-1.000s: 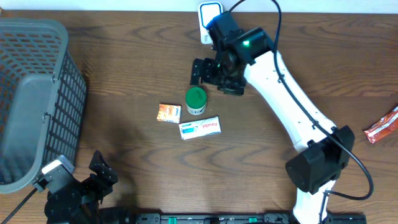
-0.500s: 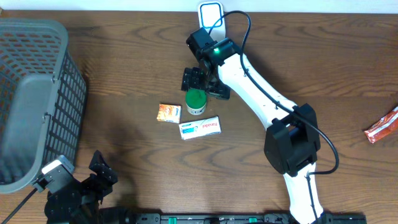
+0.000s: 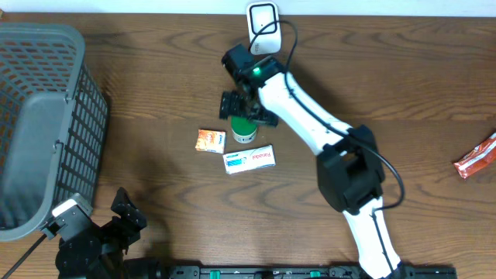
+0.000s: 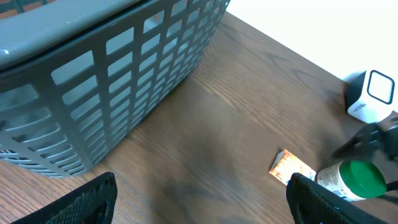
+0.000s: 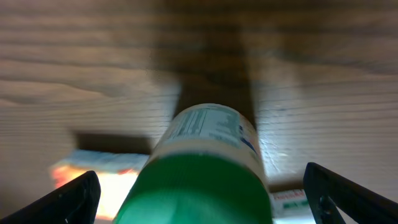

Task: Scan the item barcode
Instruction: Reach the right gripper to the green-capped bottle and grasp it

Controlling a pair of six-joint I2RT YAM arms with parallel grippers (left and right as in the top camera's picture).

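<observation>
Green-capped bottle (image 3: 244, 126) stands upright near the middle of the wooden desk (image 3: 155, 70). We take it for the item to be scanned. The right gripper (image 3: 246, 110) hangs directly over it. In the right wrist view its jaws stand wide apart, one on either side of the cap, and are not closed on it.

We judge the task to be at an early stage. The bottle is not yet gripped or lifted, and its barcode has not been shown to the white scanner (image 3: 263, 17). The scanner sits at the far edge of the desk, just beyond the arm. Grasping, carrying and turning the label toward the scanner all remain to be done.

Just left of the bottle lies one small orange packet (image 3: 211, 140). On the bottle's near side lies one white box (image 3: 249, 159). One red wrapper (image 3: 476, 157) lies well apart at the right edge. One grey mesh basket (image 3: 46, 132) fills the left side. The left gripper (image 4: 202, 205) rests at the near left, its jaws apart and holding nothing.

We count six things in all, one of each kind, and two arms.
</observation>
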